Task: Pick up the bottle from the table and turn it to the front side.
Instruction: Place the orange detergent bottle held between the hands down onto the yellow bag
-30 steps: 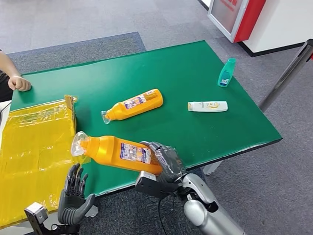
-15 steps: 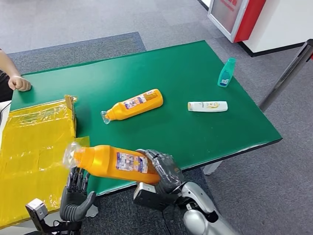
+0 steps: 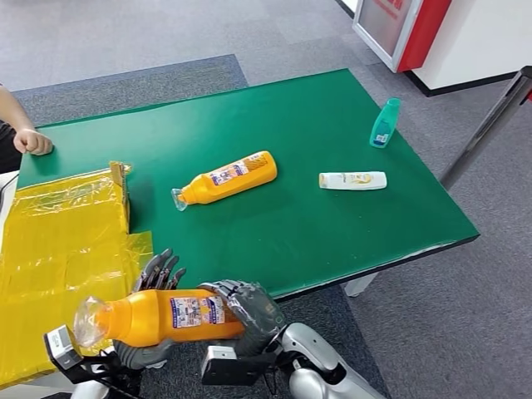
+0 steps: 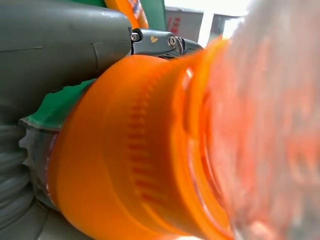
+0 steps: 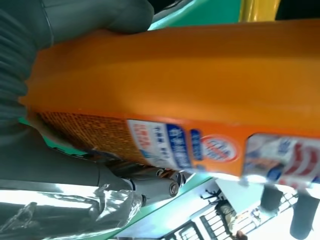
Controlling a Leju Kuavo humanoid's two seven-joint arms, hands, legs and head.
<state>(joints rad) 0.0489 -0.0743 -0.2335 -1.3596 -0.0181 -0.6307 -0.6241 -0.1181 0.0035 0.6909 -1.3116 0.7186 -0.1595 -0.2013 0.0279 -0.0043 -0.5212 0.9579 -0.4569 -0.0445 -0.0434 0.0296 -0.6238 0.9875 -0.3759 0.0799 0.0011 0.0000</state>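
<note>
So the pickup's done: right hand (image 3: 248,309) fingers clamped on the orange bottle (image 3: 165,317) off the table (image 3: 301,133), left hand (image 3: 154,278) fingers apart behind it, turning's unfinished I think.

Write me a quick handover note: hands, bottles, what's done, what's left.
Right hand grips the base end of the held bottle, off the table, cap pointing to the robot's left.
Left hand is under and behind its neck end; grip unclear.
Second orange bottle, white bottle and teal bottle are on the table.
Done: pickup.
Left: turn it front side out.
</note>
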